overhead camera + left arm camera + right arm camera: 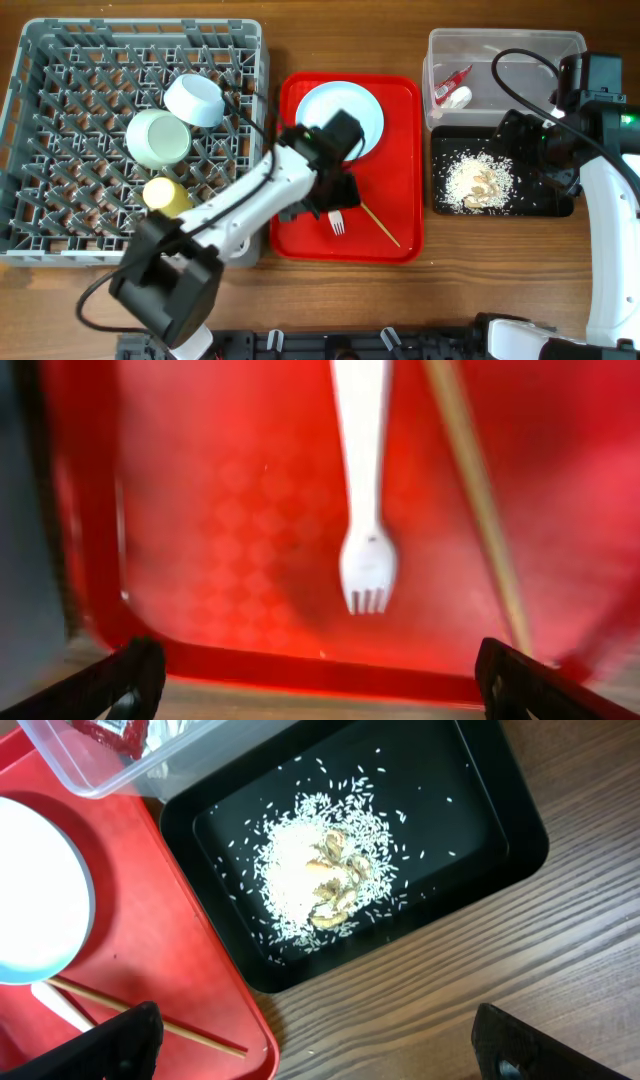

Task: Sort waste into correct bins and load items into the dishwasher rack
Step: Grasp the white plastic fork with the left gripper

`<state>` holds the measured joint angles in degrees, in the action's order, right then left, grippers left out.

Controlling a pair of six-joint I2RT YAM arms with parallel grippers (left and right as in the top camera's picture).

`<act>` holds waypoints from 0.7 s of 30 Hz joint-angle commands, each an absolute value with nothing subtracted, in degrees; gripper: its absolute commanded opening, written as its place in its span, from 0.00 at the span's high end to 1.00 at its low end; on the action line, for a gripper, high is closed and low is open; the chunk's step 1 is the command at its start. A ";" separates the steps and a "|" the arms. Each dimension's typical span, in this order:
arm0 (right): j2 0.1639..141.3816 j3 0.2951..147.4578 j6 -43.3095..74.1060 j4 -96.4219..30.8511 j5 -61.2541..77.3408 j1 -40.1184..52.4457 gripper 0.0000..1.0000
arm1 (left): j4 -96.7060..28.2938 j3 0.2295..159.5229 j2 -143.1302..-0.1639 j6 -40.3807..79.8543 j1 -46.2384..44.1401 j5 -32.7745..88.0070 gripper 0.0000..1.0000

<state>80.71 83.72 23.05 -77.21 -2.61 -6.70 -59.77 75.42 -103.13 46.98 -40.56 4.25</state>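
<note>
My left gripper (338, 197) hangs open and empty over the front of the red serving tray, just above the white plastic fork (337, 222); in the left wrist view the fork (365, 560) and the thin wooden stick (480, 510) lie ahead of the open jaws (320, 680). The white plate (345, 115) lies at the tray's back. The pale blue bowl (195, 98), pale green bowl (158, 138) and yellow cup (167, 195) are in the grey rack (60, 60). My right gripper (535, 150) is open and empty above the black tray (505, 205), which holds the crumbs (315, 880).
The clear tub (505, 45) at the back right holds the red wrapper (455, 78) and the white scrap (458, 97). The red serving tray (400, 160) lies between the rack and the black tray. Bare wooden table runs along the front edge.
</note>
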 commanded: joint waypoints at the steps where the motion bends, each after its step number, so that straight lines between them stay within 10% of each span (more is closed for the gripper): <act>1: 80.09 83.99 22.68 -77.49 -2.42 -6.83 0.00 | -54.54 70.24 -105.21 51.68 -42.85 1.87 0.01; 12: 80.09 83.99 22.63 -77.47 -1.43 -6.83 0.00 | -44.31 65.56 -110.61 51.68 -43.79 -0.69 0.06; 17: 80.09 83.99 22.63 -77.43 -1.45 -6.83 0.00 | -44.58 65.56 -111.33 51.68 -43.77 1.52 0.54; 21: 80.09 83.99 22.61 -77.43 -1.45 -6.83 0.00 | -44.58 65.56 -111.33 51.68 -43.77 1.72 0.69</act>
<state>80.71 83.72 23.05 -77.36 -1.93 -6.70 -44.95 66.43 -108.40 51.46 -43.55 -0.10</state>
